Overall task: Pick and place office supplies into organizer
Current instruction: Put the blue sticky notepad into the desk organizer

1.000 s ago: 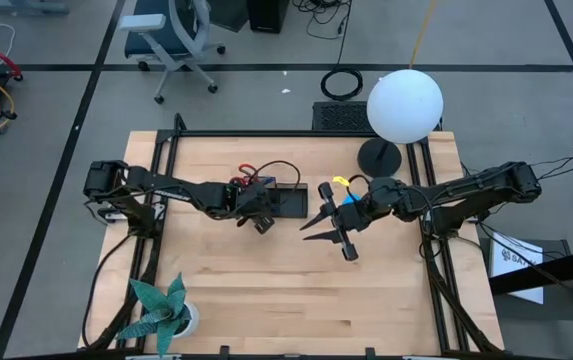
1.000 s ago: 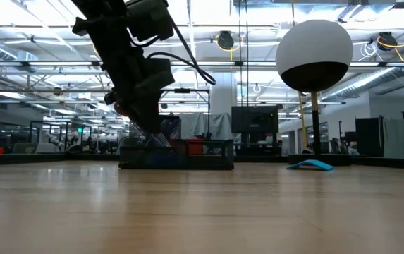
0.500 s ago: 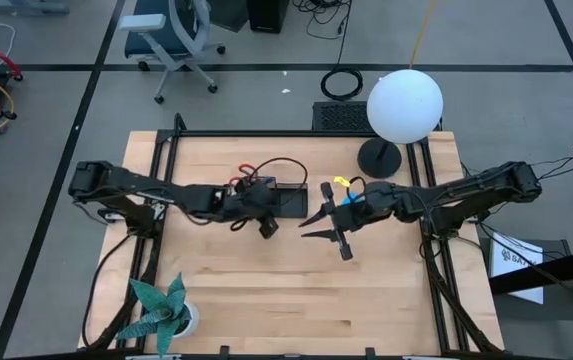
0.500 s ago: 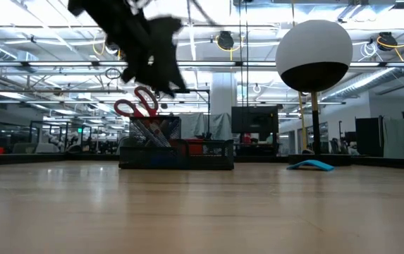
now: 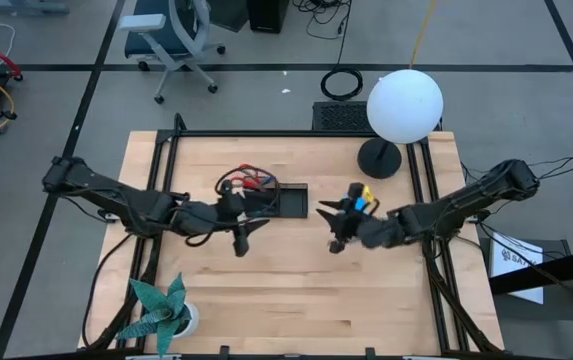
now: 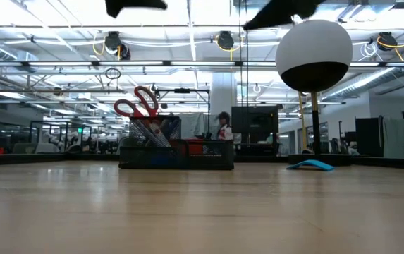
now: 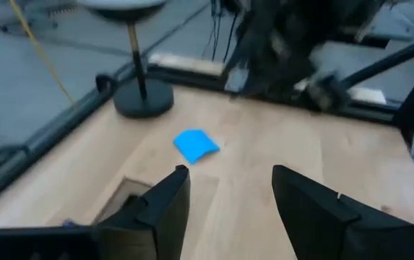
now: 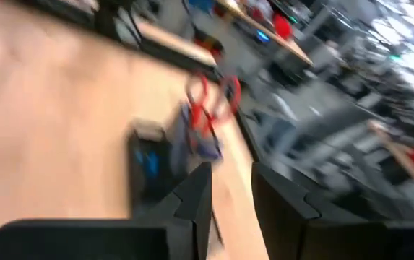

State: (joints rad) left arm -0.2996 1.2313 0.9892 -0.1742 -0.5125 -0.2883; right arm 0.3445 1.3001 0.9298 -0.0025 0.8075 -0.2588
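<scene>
The organizer [image 5: 271,197] sits just beyond the left gripper [image 5: 244,232], toward the table's far edge, with the scissors [image 6: 137,104] standing upright in its end nearer the left arm. The notepad [image 7: 196,144] lies on the table [image 5: 296,290] ahead of the left gripper, between it and the lamp base [image 5: 379,157]. The right gripper [image 5: 338,226] hangs close beside the notepad, with the organizer off to its left.
</scene>
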